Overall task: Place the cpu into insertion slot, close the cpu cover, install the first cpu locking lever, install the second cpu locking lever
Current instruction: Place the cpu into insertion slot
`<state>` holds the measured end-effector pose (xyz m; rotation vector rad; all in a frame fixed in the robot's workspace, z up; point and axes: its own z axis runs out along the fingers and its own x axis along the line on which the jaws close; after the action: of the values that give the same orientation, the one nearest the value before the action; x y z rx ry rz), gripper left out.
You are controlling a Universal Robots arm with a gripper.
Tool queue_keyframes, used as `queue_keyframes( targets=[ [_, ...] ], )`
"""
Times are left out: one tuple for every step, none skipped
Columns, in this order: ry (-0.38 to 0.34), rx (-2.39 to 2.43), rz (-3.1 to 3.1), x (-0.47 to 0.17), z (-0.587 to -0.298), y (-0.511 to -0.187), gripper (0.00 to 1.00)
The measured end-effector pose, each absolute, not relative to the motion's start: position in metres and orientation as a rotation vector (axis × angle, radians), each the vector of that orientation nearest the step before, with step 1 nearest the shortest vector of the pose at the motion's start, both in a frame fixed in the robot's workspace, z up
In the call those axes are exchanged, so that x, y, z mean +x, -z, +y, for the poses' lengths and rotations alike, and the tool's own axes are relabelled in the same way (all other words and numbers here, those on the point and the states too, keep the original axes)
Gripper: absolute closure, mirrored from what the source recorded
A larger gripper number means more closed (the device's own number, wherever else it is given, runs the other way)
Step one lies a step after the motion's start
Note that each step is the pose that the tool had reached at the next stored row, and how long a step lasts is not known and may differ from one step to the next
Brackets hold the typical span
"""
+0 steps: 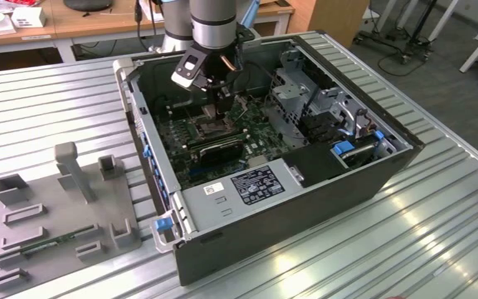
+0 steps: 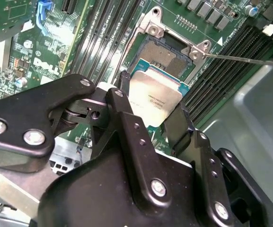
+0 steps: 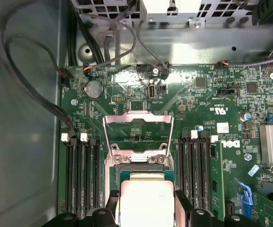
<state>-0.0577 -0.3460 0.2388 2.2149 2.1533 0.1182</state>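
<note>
Above the ribbed metal table (image 1: 438,243), the end effector (image 2: 151,98) clamps the cpu (image 2: 159,94) near the insertion slot (image 2: 162,52).

Bright, even room light from above gives you white glare streaks along the ribbed table (image 1: 438,249), well away from the end effector (image 1: 211,111), while the computer case (image 1: 305,218) interior beneath it sits in shadow. In the second wrist view the chip (image 2: 154,97) in the end effector shines pale, and the memory slots (image 2: 110,40) just beside it stay dark. In the first wrist view the metal wall (image 3: 198,42) beyond it gleams.
</note>
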Motion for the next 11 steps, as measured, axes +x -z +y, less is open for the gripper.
queue_keyframes(
  targets=[
    [-0.118,2.215,2.153,-0.0581,-0.3460,-0.2375,0.46],
    [-0.118,2.215,2.153,-0.0583,-0.3460,-0.2363,0.46],
    [-0.118,2.215,2.153,-0.0583,-0.3460,-0.2350,0.46],
    [-0.119,2.214,2.154,-0.0583,-0.3460,-0.2337,0.46],
    [-0.119,2.212,2.157,-0.0584,-0.3460,-0.2325,0.46],
    [-0.119,2.210,2.159,-0.0584,-0.3460,-0.2317,0.46],
    [-0.119,2.208,2.161,-0.0584,-0.3460,-0.2311,0.46],
    [-0.118,2.208,2.161,-0.0584,-0.3460,-0.2309,0.46],
    [-0.118,2.208,2.161,-0.0584,-0.3460,-0.2310,0.46],
    [-0.118,2.208,2.161,-0.0584,-0.3460,-0.2310,0.46],
    [-0.118,2.208,2.161,-0.0584,-0.3460,-0.2309,0.46]
  ],
)
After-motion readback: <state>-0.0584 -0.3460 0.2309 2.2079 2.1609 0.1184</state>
